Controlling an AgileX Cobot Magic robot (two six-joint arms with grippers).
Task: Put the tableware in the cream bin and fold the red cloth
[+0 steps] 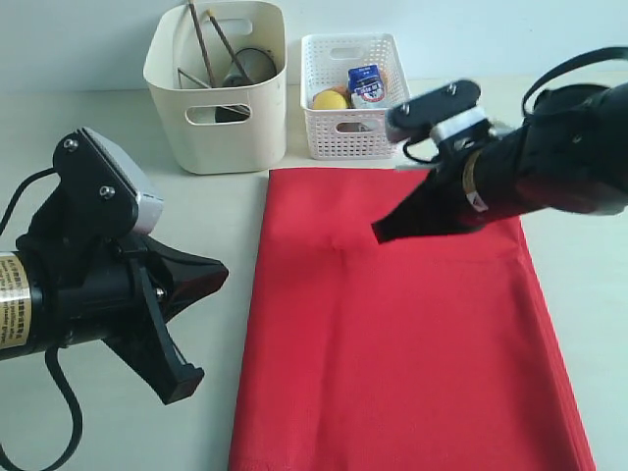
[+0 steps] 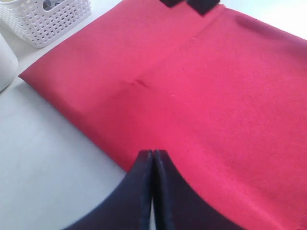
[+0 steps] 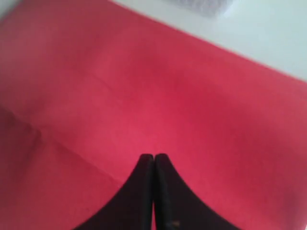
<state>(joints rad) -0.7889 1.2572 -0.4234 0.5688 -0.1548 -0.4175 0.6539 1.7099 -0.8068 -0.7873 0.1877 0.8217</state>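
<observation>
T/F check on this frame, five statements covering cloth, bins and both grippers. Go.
1. The red cloth lies flat, with nothing on it. True.
2. The left gripper is open. False: its jaws are pressed together and hold nothing.
3. In the exterior view, the cream bin stands left of the white basket. True.
4. The chopsticks lie on the cloth. False: the chopsticks stand inside the cream bin.
5. The right gripper is shut and over the cloth. True.
</observation>
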